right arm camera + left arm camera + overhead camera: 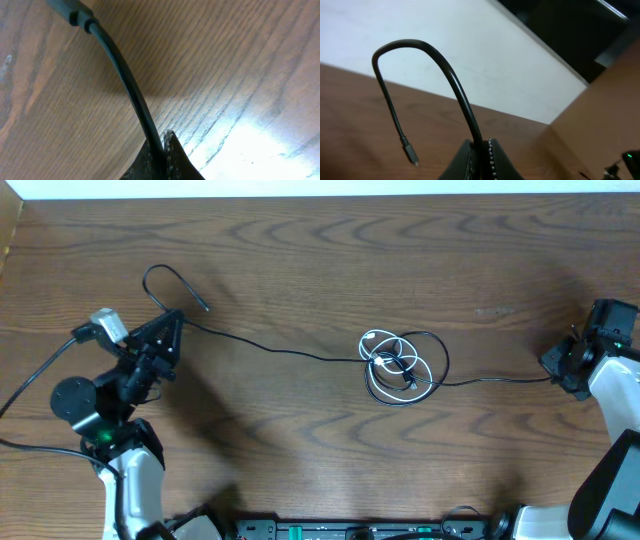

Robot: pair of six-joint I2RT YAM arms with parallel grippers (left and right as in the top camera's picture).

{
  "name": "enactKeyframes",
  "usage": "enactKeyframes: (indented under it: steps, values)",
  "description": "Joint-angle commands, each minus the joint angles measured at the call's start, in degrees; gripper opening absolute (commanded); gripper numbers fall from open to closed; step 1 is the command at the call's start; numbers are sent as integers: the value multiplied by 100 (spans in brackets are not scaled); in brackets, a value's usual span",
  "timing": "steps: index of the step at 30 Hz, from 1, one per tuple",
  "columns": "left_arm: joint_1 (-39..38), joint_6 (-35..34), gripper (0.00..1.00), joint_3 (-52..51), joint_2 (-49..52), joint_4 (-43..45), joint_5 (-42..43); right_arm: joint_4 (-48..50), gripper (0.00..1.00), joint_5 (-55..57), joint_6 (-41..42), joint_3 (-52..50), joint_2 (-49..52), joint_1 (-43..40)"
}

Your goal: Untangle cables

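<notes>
Two pinches on black cable [280, 350]: my left gripper [176, 318] frame left, right gripper [552, 372] frame right; tangle [403, 367] centre, nearer right.

White-and-black left arm [135, 480]: round black joints, green light [100, 438], black wedge-shaped left gripper [178, 315], dotted pad edges. White-and-black right arm [612, 380]: black right gripper [550, 373].

On the brown wooden table [300, 450], the long thin black cable [270, 348] ran from the left gripper [178, 317] at the left side to the right gripper [550, 369] at the far right, pinched in each. Between them, right of centre, lay its loops, the short white cable [376, 340] among them. Behind the left gripper, the free end arched over to its small plug [204, 307].
</notes>
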Motion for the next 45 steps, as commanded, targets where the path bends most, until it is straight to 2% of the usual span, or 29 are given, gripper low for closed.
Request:
enactKeyframes:
  steps: [1, 4, 8, 9, 11, 13, 16, 20, 27, 34, 40, 45]
  values:
    - [293, 225, 8, 205, 249, 37, -96, 48, 1, 354, -59, 127, 17, -17]
    - [509, 227, 8, 208, 332, 39, -227, 92, 1, 350, -57, 127, 17, -15]
    - [629, 216, 7, 208, 332, 39, -50, 166, 13, 79, -70, 127, 17, -13]
    - [625, 214, 6, 205, 332, 35, 26, 254, 20, -146, -173, 127, 17, 0]
    - [610, 186, 8, 205, 332, 35, 175, 492, 57, -769, -522, 127, 17, 61]
    - [592, 52, 8, 205, 332, 37, 297, 691, 78, -1287, -695, 127, 17, 162]
    - [529, -63, 8, 205, 332, 39, 511, 909, 99, -1875, -953, 127, 17, 452]
    - [337, -136, 7, 205, 330, 39, 826, 1043, 99, -2208, -1279, 127, 17, 1038]
    - [-256, -240, 8, 205, 326, 35, 1235, 1058, 99, -2205, -1346, 125, 17, 2291]
    - [-916, -238, 8, 149, 326, 33, 1814, 1189, 99, -2201, -2127, 125, 17, 3512]
    - [-1255, -151, 8, -96, 328, 33, 2020, 1193, 99, -1663, -2376, 103, 31, 4159]
    - [-1381, -76, 8, -358, 328, 33, 2048, 1226, 93, -1670, -2238, 103, 118, 4417]
